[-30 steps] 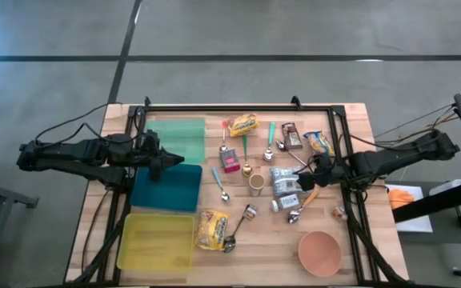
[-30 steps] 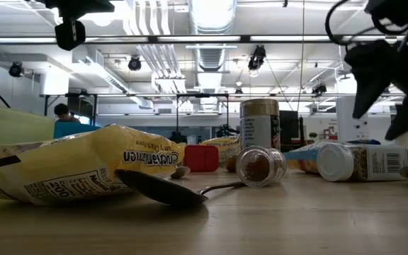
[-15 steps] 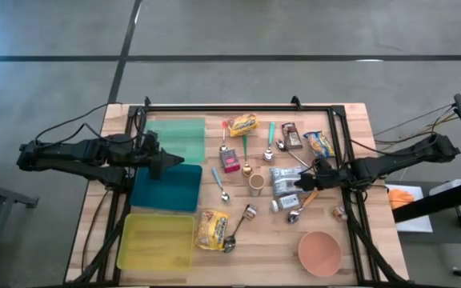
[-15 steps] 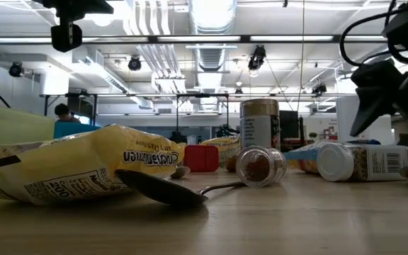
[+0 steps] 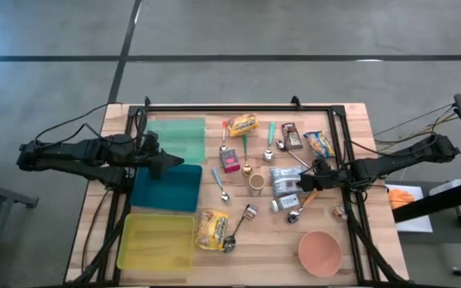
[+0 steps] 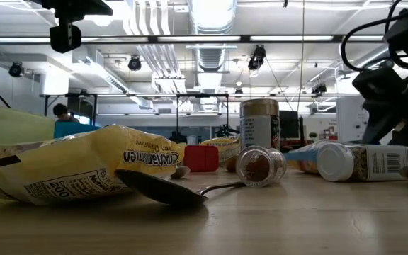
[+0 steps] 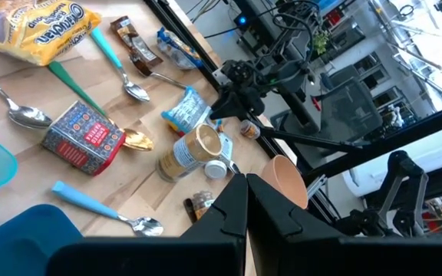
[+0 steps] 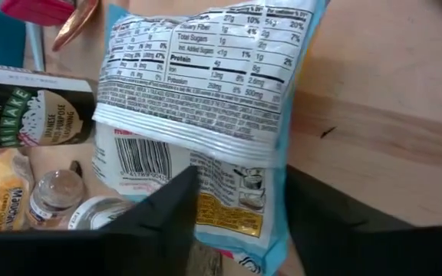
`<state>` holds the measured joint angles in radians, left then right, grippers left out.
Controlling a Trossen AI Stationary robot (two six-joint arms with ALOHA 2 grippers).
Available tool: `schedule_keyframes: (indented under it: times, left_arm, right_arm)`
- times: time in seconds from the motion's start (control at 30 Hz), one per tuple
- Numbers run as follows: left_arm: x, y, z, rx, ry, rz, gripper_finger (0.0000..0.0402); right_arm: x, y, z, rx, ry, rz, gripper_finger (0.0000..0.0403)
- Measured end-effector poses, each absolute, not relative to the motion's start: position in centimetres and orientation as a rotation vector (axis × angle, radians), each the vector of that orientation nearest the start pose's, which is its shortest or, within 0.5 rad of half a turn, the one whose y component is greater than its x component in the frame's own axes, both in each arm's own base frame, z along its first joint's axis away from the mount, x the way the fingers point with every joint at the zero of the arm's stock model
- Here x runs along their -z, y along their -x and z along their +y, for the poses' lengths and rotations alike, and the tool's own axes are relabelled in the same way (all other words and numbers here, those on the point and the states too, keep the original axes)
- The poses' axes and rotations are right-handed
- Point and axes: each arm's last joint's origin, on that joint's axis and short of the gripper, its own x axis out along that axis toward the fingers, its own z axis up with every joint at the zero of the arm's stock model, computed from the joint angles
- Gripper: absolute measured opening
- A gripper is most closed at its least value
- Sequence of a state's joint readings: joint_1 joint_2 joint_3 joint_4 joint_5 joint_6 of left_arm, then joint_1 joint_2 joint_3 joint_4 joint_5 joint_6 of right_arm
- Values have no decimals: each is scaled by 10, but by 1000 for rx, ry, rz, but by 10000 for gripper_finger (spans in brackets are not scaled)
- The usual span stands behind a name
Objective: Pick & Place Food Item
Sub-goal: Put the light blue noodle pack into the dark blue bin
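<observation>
A white and light-blue snack packet (image 5: 282, 179) lies flat on the wooden table, label side up (image 8: 198, 84), right of centre. My right gripper (image 5: 304, 184) has come in low from the table's right, and its fingers stand at the packet's near end (image 8: 240, 215), closing on it. My left gripper (image 5: 166, 164) hangs shut above the dark blue tray (image 5: 166, 190) at the left, with nothing in it (image 7: 245, 195). My right gripper is closing on the packet's sealed end (image 8: 236, 195), the end toward the table's right edge, with its two fingers (image 8: 167, 215). They slant down from the right. The packet lies flat on the table, its far part spread out beyond the fingers.
A white bottle (image 5: 285, 202) and a small jar (image 5: 249, 212) lie just beside the packet, and a round tin (image 5: 256, 184) stands to its left. Spoons, a red box (image 5: 230, 162), yellow noodle packs (image 5: 211, 228) and a pink bowl (image 5: 320, 252) lie around. Green (image 5: 176, 138) and yellow (image 5: 157, 240) trays sit at the left.
My right gripper has sunk toward the table onto the packet's right end, tipping steeper, and its fingers have drawn in from wide apart toward the packet. The packet lies where it was.
</observation>
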<state>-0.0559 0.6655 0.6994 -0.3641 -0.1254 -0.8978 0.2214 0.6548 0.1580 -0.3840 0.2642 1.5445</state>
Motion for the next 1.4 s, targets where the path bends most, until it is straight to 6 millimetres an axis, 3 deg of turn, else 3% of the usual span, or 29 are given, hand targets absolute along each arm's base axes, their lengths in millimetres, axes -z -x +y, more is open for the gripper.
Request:
schedule_keyframes:
  times: [0.43, 0.77, 1.0, 1.23, 1.4]
  left_arm:
    - [-303, -146, -6, -184, 865, 291, 6]
    - [-303, -146, -6, -204, 993, 281, 6]
    - [-307, -148, -6, -187, 1013, 245, 6]
    - [-318, -150, -6, -116, 950, 141, 6]
    - [-319, -150, -5, -128, 918, 125, 6]
  right_arm:
    - [-135, -118, 20, 604, -1177, 645, 14]
    - [-159, -125, 22, 499, -1041, 667, 8]
    - [-200, -123, 22, 444, -850, 751, 8]
    - [-246, -128, 23, 316, -746, 668, 8]
    - [-264, -132, 24, 267, -708, 617, 8]
